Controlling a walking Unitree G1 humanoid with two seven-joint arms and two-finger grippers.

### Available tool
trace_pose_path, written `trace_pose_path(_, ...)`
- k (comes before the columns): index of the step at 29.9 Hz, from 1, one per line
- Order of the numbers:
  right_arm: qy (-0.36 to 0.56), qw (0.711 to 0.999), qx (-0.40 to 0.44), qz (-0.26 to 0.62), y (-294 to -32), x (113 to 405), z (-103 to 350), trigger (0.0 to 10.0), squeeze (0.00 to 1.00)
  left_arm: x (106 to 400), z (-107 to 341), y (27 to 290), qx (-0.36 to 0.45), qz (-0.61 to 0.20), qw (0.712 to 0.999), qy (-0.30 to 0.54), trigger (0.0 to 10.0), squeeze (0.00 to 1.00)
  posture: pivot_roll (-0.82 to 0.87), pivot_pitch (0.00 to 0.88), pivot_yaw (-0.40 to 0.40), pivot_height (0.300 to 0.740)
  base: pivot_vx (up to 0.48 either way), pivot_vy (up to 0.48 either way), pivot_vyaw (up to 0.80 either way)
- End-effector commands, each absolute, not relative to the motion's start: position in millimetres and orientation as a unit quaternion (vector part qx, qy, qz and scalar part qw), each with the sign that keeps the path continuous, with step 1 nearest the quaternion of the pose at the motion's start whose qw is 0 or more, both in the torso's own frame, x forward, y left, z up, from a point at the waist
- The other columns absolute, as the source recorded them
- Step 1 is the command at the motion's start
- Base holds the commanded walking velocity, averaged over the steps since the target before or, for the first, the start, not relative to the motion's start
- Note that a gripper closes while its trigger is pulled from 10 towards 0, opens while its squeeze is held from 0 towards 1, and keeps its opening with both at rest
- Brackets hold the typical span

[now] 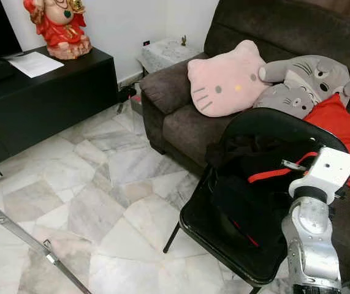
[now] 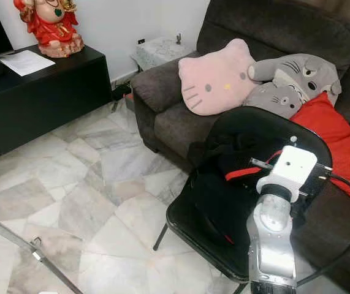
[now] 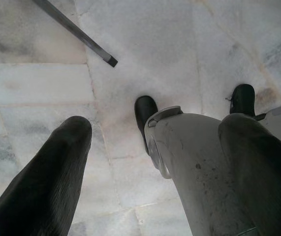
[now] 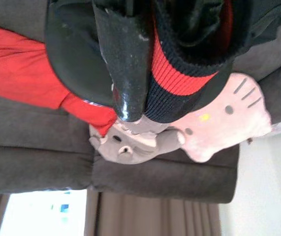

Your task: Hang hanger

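Note:
A black garment with red ribbed trim (image 1: 266, 177) lies bunched on a black folding chair (image 1: 224, 245) in front of the sofa. My right arm (image 1: 312, 233) reaches over the chair to the garment's upper edge. In the right wrist view one black finger (image 4: 125, 64) presses against the red and black rib (image 4: 179, 73), and my right gripper (image 4: 160, 93) is shut on that garment. A thin metal piece (image 1: 292, 164) sticks out beside the wrist; I cannot tell what it is. My left gripper (image 3: 155, 132) hangs open above the marble floor, nothing between its fingers.
A dark sofa (image 1: 181, 116) holds a pink cat cushion (image 1: 227, 79), a grey plush (image 1: 306, 82) and red cloth (image 1: 337, 119). A black cabinet (image 1: 46, 98) with a red figurine (image 1: 58, 27) stands at the left. A metal bar (image 1: 15, 229) crosses the floor at lower left.

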State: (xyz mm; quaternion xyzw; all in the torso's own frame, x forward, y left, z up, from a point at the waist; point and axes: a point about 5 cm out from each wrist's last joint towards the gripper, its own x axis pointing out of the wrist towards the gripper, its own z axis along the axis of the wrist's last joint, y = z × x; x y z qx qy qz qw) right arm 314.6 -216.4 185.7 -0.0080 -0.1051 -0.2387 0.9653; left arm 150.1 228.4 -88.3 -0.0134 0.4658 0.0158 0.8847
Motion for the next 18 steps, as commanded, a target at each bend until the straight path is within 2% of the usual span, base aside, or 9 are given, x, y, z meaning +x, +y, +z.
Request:
trace_pose_path(1, -0.129, 0.959, -0.01, -0.252, -222, 315, 197, 10.0, 0.0, 139, -93, 229, -0.02, 0.021, 0.875, 0.483, 10.0, 0.0, -0.17, 0.114, -0.019, 0.74, 0.0, 0.0, 0.0)
trace_pose_path(8, -0.213, 0.942, -0.045, -0.257, -230, 317, 231, 10.0, 0.0, 137, -94, 225, -0.019, 0.021, 0.874, 0.486, 10.0, 0.0, -0.17, 0.122, -0.015, 0.74, 0.0, 0.0, 0.0)
trace_pose_path(10, -0.249, 0.927, -0.065, -0.273, -235, 316, 251, 10.0, 0.0, 136, -95, 223, -0.019, 0.02, 0.873, 0.487, 10.0, 0.0, -0.17, 0.124, -0.013, 0.74, 0.0, 0.0, 0.0)
trace_pose_path(11, -0.272, 0.913, -0.076, -0.296, -241, 313, 264, 10.0, 0.0, 135, -96, 221, -0.019, 0.019, 0.873, 0.487, 10.0, 0.0, -0.18, 0.124, -0.013, 0.74, 0.0, 0.0, 0.0)
trace_pose_path(14, -0.367, 0.835, -0.119, -0.392, -269, 289, 321, 10.0, 0.0, 130, -99, 214, -0.02, 0.016, 0.872, 0.489, 10.0, 0.0, -0.18, 0.125, -0.011, 0.74, 0.0, 0.0, 0.0)
trace_pose_path(18, -0.413, 0.781, -0.158, -0.441, -278, 270, 348, 10.0, 0.0, 130, -100, 207, -0.02, 0.012, 0.872, 0.489, 10.0, 0.0, -0.19, 0.124, -0.011, 0.74, 0.0, 0.0, 0.0)
